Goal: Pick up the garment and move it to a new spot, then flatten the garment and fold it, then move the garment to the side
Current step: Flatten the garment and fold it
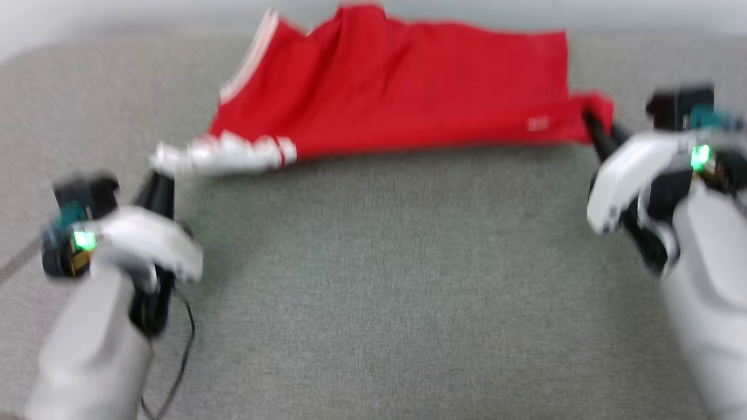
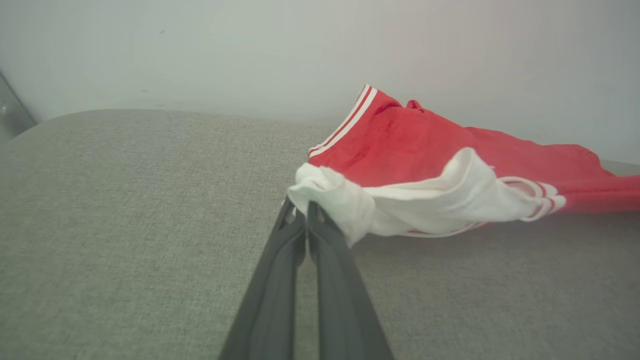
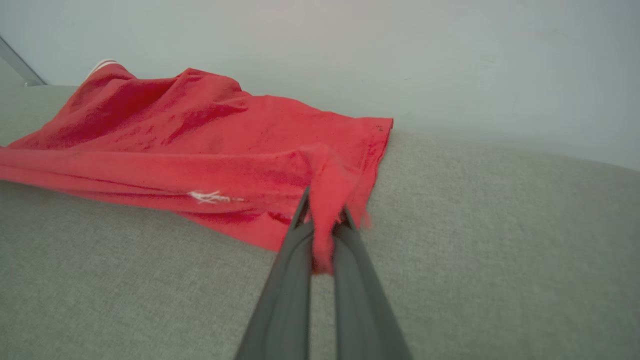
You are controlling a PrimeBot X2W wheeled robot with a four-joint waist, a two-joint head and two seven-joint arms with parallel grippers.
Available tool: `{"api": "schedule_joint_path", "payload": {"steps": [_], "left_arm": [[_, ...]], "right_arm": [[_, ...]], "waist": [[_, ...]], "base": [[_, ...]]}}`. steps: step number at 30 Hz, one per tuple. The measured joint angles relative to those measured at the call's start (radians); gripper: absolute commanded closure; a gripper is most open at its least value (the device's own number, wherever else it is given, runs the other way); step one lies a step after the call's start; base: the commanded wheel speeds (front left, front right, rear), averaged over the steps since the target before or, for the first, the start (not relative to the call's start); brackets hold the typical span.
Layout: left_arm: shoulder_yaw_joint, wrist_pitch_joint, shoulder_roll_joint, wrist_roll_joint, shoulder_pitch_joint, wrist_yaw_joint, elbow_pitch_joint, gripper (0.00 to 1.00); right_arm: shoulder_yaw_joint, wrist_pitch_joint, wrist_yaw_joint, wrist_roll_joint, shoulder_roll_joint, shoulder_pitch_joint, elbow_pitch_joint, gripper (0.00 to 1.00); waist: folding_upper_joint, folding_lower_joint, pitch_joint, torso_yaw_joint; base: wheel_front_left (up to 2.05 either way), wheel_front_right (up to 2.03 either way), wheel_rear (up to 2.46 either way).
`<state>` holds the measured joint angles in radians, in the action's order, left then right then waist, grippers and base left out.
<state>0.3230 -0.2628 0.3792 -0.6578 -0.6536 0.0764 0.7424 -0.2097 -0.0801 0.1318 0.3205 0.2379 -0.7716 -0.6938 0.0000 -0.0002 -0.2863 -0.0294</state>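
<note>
Your L gripper (image 2: 300, 212) has its fingers pinched together on the garment (image 1: 397, 87) at its white sleeve end, and your R gripper (image 3: 322, 220) is clamped on a bunched red corner at the opp. side. The garment's stretched btwn them across the far part of the grey fabric surface (image 1: 373, 262), close to the pale wall (image 2: 250, 50). Head view's blurry.

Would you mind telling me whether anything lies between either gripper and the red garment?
Nothing visible does: the left gripper is shut on the garment at its white sleeve end, the right gripper at a red corner.
</note>
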Motion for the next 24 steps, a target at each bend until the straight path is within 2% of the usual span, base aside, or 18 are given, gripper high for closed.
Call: {"api": "schedule_joint_path", "payload": {"steps": [8,11,15,20,24], "left_arm": [[-0.037,0.032,0.023,-0.058,0.409,-0.136,-0.246,1.00],[-0.038,0.080,0.024,-0.077,0.557,-0.201,-0.373,1.00],[-0.034,0.154,0.053,-0.087,0.725,-0.275,-0.538,1.00],[-0.049,0.225,0.092,-0.104,0.874,-0.361,-0.728,1.00],[-0.060,0.266,0.123,-0.104,0.943,-0.410,-0.851,1.00]], "right_arm": [[0.024,-0.026,0.000,0.053,0.006,0.356,0.175,1.00],[0.041,-0.049,0.000,0.062,0.010,0.479,0.259,1.00],[0.086,-0.106,0.000,0.060,0.015,0.662,0.387,1.00],[0.161,-0.190,0.000,0.054,-0.016,0.852,0.551,1.00],[0.203,-0.267,0.000,0.040,-0.051,0.956,0.654,1.00]], "waist": [[0.0000,-0.0002,0.169,0.004],[0.0000,-0.0003,0.224,0.005],[0.0000,-0.0003,0.286,0.001],[0.0000,-0.0002,0.319,-0.021],[0.0000,-0.0003,0.320,-0.032]], "base": [[0.00,0.00,0.00],[0.00,0.00,0.00],[0.00,0.00,0.00],[0.00,0.00,0.00],[0.00,0.00,0.00]]}}
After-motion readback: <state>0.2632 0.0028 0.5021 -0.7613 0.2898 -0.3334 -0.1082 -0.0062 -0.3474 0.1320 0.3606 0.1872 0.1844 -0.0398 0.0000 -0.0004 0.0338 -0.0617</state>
